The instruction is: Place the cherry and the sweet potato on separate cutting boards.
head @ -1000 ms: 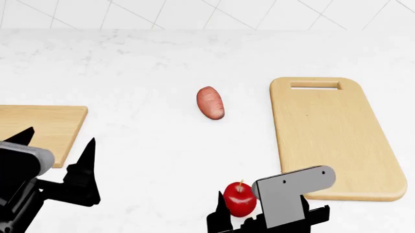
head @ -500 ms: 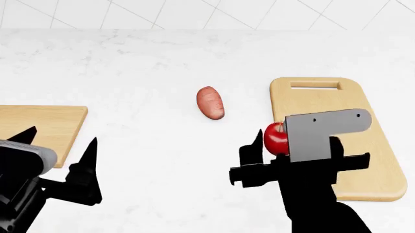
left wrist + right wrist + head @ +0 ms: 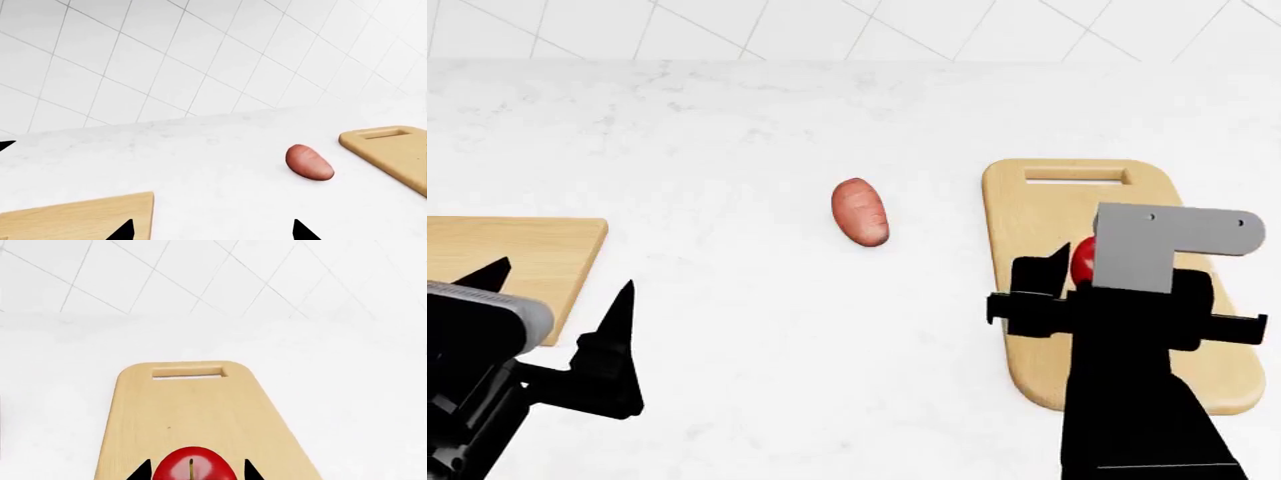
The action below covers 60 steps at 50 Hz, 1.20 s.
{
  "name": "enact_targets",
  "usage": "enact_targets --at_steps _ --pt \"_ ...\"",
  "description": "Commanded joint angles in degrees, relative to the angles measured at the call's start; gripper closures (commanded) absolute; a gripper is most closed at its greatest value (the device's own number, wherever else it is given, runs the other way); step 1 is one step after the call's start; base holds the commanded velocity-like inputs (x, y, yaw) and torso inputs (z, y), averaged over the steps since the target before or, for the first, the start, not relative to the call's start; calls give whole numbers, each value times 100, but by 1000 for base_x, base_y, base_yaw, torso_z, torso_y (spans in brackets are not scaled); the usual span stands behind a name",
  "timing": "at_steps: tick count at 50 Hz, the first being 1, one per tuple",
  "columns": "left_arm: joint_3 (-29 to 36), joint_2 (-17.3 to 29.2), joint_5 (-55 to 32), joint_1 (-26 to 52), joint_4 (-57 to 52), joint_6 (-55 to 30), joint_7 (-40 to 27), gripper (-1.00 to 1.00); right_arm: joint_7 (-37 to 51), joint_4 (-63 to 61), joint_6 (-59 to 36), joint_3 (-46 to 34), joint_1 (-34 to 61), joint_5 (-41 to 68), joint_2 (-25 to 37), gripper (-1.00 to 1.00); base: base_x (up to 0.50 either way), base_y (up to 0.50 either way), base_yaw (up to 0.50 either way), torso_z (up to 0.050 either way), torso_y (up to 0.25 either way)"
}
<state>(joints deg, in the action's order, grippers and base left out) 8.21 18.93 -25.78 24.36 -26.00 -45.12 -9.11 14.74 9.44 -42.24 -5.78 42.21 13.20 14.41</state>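
The glossy red cherry [image 3: 1080,262] sits between the fingers of my right gripper [image 3: 1084,272], which is shut on it above the middle of the long round-cornered cutting board [image 3: 1054,205]. In the right wrist view the cherry [image 3: 193,467] shows stem-up between the two black fingertips [image 3: 142,472] over that board [image 3: 193,410]. The pinkish-brown sweet potato [image 3: 861,212] lies on the counter left of the long board, also seen as the sweet potato [image 3: 309,162] in the left wrist view. My left gripper [image 3: 557,285] is open and empty near the smaller cutting board [image 3: 507,255].
A white marble counter [image 3: 747,330] runs back to a white tiled wall [image 3: 827,30]. In the left wrist view the small board's corner [image 3: 80,217] is close to the left gripper [image 3: 212,232], and the long board's handle end [image 3: 390,145] lies beyond the sweet potato.
My right gripper has carried the cherry up from the counter's front and rightward over the long board. The left arm barely moved. The sweet potato has stayed put.
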Motion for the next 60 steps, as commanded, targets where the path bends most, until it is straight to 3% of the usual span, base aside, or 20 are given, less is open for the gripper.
enact_targets --at_steps 1,12,13,24,43,60 --pt "26 10 -27 90 -15 -51 -28 -100 -43 619 377 17 -51 -99 -49 100 0 0 0 0 0" --pt "60 14 -23 75 -6 -24 -50 -100 -78 377 172 58 -88 26 -7 100 0 0 0 0 0" --pt "55 20 -26 65 -8 -17 -50 -100 -59 365 160 51 -87 14 -3 -100 0 0 0 0 0" --pt "51 53 -63 100 4 -58 -61 -100 -28 -107 39 73 -39 75 62 -100 0 0 0 0 0" --pt "61 18 -147 452 2 -330 -196 -100 -729 -1754 -625 -353 -203 544 459 -100 0 0 0 0 0" --pt "108 54 -189 497 -60 -450 -261 -100 -810 -2142 -809 -226 -403 755 626 -100 188 0 0 0 0"
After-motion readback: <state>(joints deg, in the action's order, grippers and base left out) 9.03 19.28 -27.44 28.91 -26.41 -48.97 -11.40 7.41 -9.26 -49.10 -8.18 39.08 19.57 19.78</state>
